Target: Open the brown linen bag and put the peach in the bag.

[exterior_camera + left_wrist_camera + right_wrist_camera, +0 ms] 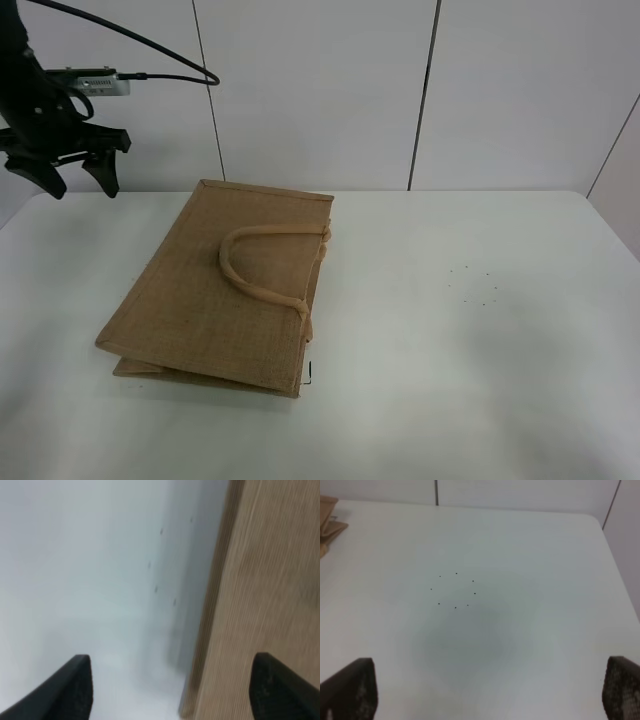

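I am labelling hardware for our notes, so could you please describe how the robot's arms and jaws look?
The left gripper is matte black with two pointed jaws on a black arm, topped by a grey box with black cables. The right gripper shows only dark, faintly textured tips.

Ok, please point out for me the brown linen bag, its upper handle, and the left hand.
brown linen bag (190, 300): exterior high view, on the flat top panel of the weave.
upper handle (232, 252): exterior high view, on the bend of the beige loop.
left hand (78, 172): exterior high view, midway between its two dark fingertips.
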`<state>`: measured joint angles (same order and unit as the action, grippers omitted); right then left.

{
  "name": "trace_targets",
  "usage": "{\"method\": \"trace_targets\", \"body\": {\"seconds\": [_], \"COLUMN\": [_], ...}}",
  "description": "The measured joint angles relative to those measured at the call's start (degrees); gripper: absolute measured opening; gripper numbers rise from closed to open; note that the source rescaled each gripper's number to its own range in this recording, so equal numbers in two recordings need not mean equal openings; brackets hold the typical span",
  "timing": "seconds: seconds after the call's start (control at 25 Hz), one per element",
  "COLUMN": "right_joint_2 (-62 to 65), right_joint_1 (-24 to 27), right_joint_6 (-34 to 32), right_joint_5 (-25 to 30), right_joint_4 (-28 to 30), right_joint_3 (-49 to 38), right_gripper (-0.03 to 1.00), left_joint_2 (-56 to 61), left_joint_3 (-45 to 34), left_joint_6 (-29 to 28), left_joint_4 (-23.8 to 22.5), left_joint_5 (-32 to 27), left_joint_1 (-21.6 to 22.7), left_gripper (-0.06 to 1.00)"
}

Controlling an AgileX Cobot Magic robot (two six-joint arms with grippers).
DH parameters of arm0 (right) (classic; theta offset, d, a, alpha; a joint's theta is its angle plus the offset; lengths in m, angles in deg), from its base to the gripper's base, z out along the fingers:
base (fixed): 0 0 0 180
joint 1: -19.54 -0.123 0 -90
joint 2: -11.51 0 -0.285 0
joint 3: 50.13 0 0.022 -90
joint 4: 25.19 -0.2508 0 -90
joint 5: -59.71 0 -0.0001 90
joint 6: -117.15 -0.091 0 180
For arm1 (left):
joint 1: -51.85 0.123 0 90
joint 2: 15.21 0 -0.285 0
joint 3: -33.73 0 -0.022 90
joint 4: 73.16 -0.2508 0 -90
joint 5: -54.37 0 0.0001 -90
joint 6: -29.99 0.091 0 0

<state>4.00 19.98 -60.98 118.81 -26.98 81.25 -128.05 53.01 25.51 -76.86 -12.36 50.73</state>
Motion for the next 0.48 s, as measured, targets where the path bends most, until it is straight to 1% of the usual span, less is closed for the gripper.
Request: {"method": "trace_targets", "body": {"seconds": [0.24,0.48], "right_joint_2": [0.0,0.0], "right_joint_1": [0.0,0.0], "right_joint_6": [0.0,0.0], "right_joint_5": [0.0,0.0], "right_joint_4": [0.0,0.0], "right_joint_3": [0.0,0.0], "right_gripper": [1.00,1.00], "left_joint_2": [17.1,35.8], "left_joint_3": [-16.3,-35.6], "left_joint_6": [0.0,0.3], "left_joint_4": [-0.1,-0.1], "left_joint_5": [0.0,0.0], "left_joint_1": [0.0,0.0], "left_gripper": [0.96,0.96]}}
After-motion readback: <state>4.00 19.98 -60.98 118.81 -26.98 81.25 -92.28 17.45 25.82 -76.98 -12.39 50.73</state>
